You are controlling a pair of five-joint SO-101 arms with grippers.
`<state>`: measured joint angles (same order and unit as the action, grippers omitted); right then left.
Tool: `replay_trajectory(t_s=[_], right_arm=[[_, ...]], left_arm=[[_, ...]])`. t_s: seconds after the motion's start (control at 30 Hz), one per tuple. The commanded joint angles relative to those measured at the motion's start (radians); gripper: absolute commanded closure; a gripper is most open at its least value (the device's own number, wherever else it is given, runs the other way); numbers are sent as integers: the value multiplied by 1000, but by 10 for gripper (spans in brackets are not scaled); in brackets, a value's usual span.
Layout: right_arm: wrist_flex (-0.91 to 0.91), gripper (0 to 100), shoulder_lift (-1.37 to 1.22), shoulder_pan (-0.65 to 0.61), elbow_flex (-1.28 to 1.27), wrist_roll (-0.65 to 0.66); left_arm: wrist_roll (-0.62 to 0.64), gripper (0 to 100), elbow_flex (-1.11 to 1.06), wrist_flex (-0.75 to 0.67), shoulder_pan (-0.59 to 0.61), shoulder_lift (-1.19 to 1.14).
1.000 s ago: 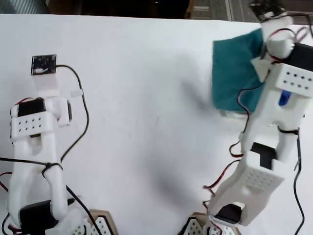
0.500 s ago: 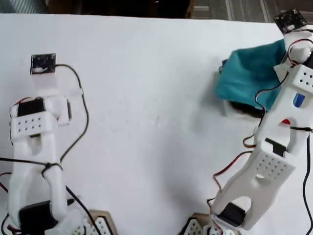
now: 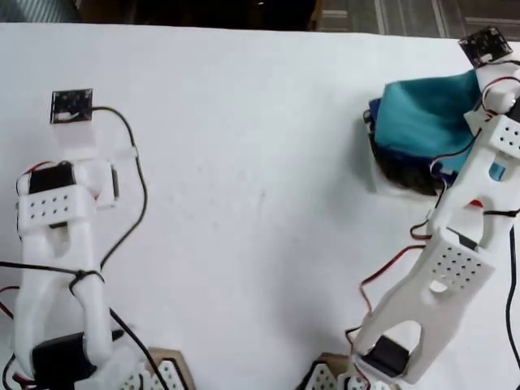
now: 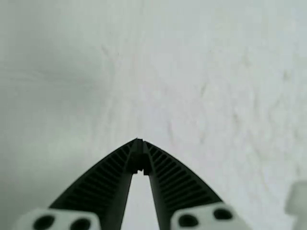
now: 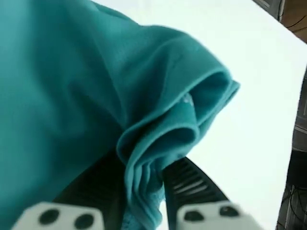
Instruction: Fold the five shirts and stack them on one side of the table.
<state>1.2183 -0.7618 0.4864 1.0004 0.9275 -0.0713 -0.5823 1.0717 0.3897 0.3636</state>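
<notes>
Across the high view, a white desk (image 3: 244, 162), bare through the middle. On it, two white arms: left arm (image 3: 57, 244) drawn back near its own base, right arm (image 3: 455, 260) stretched out to the far right corner. There, close to the desk's right edge, a stack of folded shirts (image 3: 406, 154): dark layers (image 3: 402, 175) at the bottom, a sliver of blue (image 3: 374, 110) at the side, and on top the teal shirt (image 3: 422, 122), partly draped over the pile and partly lifted, not lying flat. Layers too hidden to count, so no way to confirm all five. Right end effector (image 5: 144, 165) clamped on a bunched fold of the teal shirt, cloth squeezed between the fingers (image 5: 192, 184) and curling into a loose roll just past them. Left end effector (image 4: 138, 143) closed on nothing, tips meeting, hanging over bare desk well apart from the pile. Judged to be the last placing step: top shirt over the pile, release not yet made. Risk of a lumpy, half-unrolled top layer if released with the fold bunched like this. Risk of dragging the teal shirt off, or shifting the layers beneath, if withdrawn with cloth caught on a finger. Risk of part of the pile sliding over the near edge under any sideways tug toward that side. Risk of skewing the dark layers through too hard a downward press. Best guarded against by opening wide and lifting straight up before any retreat.
</notes>
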Motion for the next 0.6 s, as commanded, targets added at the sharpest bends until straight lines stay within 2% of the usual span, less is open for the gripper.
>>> replay_trajectory(t_s=[0.0, 0.23, 0.43, 0.57], right_arm=[[-61, 974, 12, 28, 28, 8], [-42, 964, 10, 28, 18, 8], [-12, 721, 18, 36, 28, 2], [-13, 717, 27, 33, 77, -3]], left_arm=[[6, 974, 5, -15, 8, 40], [6, 974, 5, -15, 5, 40], [6, 974, 5, -11, 6, 40], [6, 974, 5, -11, 8, 40]])
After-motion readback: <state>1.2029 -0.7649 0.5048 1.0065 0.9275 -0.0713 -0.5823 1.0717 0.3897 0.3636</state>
